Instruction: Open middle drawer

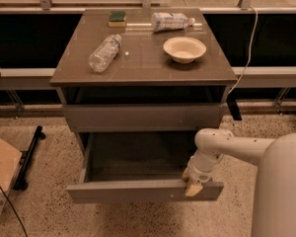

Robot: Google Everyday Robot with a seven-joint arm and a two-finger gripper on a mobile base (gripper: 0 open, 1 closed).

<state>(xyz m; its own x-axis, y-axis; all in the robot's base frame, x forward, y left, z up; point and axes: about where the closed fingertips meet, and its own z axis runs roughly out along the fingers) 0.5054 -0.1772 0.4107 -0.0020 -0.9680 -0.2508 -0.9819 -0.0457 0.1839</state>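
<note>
Mostly showing a grey-brown cabinet, its top (148,65) at 12 o'clock carrying a water bottle (104,53) lying at left, then a green sponge (117,18), a second lying bottle (170,20) and a pale bowl (184,48). Showing the middle drawer (128,191) standing pulled out toward 6 o'clock, below a closed front (143,117). Reaching in from 4 o'clock and clamping the gripper (190,182) narrowly over that drawer's front edge, near its right end.

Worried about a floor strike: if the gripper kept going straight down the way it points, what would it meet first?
The gripper points down at the front edge of the pulled-out middle drawer, so probably that front first, with the speckled floor below it. Depth is unclear.
</note>
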